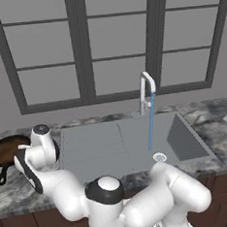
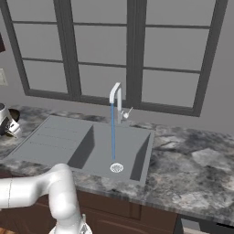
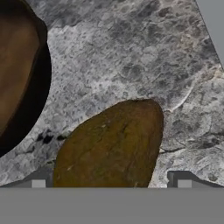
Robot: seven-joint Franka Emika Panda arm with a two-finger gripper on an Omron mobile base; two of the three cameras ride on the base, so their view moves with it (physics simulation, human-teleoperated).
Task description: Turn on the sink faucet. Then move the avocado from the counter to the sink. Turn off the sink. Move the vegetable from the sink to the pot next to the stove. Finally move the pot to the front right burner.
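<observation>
Water is pouring from the faucet (image 1: pixel 146 86) into the sink (image 1: pixel 186 140), hitting near the drain (image 1: pixel 159 156). The gripper (image 3: pixel 111 183) is hanging wide open over the avocado (image 3: pixel 109 146), one fingertip on each side. The avocado is lying on the counter (image 3: pixel 131 57), with a pan (image 3: pixel 17 70) at its 10 o'clock.
</observation>
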